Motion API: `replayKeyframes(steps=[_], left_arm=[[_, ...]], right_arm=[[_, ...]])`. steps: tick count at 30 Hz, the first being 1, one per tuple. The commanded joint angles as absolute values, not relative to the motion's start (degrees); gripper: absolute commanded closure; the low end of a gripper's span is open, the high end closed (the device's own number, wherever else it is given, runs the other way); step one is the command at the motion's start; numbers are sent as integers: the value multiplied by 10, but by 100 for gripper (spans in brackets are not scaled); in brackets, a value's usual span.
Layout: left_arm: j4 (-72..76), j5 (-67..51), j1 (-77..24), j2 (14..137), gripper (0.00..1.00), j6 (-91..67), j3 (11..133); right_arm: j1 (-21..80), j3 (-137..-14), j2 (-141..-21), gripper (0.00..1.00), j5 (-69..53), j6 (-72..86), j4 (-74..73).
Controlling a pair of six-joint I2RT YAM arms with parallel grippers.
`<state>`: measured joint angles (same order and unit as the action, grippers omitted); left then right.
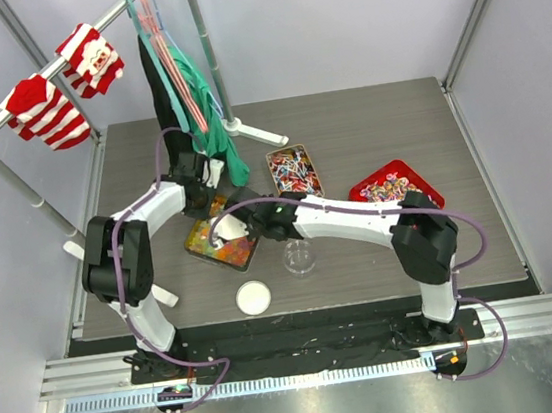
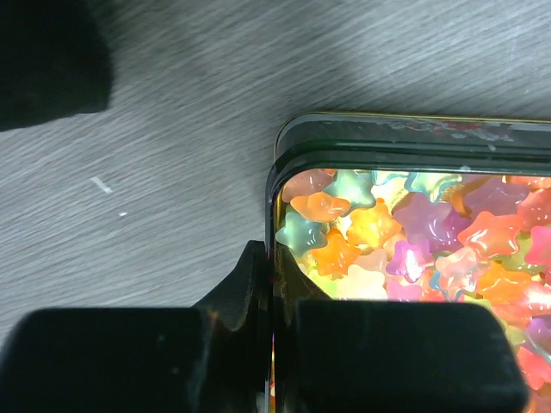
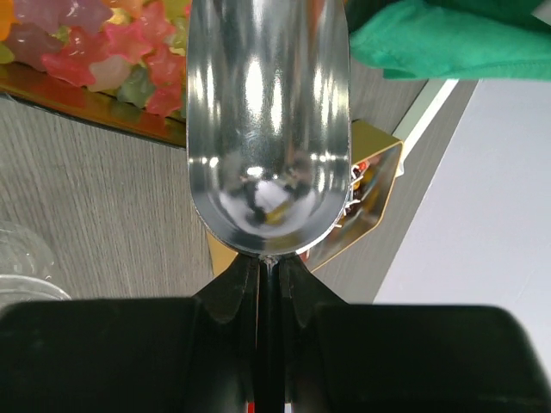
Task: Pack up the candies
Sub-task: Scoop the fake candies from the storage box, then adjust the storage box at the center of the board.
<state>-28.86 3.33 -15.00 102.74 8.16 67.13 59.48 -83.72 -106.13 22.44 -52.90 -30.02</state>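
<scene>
Our left tool (image 2: pixel 271 288) is pinched tight on the wall of the tray (image 2: pixel 405 142). Star-shaped candies (image 2: pixel 405 241) fill it just right of the fingers, with bare grey tabletop (image 2: pixel 172 172) to their left. Our right tool (image 3: pixel 267 280) is clamped on the scoop (image 3: pixel 267 129), its bowl pointing ahead toward the tray. Only the overhead view shows the clear jar (image 1: pixel 298 256) whole, just beside that tool; green cloth (image 3: pixel 430 34) lies ahead-right.

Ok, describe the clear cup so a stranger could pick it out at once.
On the dark table, look near the middle of the front edge. The clear cup stands there, right of a white lid; it alone is see-through, unlike the candy trays behind it.
</scene>
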Motion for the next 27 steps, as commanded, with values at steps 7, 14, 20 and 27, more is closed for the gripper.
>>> replayKeyframes(steps=[7, 14, 20, 27], left_arm=[[-242, 70, -149, 969, 100, 94, 671], [-224, 68, -155, 954, 100, 102, 661], [-210, 78, -163, 934, 100, 111, 654], [-194, 89, -165, 928, 100, 140, 656]], right_arm=[[604, -938, -1143, 99, 354, -626, -344], [603, -979, -1193, 99, 389, -685, -348], [603, -1007, -1201, 99, 300, -707, -457], [600, -1054, -1199, 99, 192, -699, -547]])
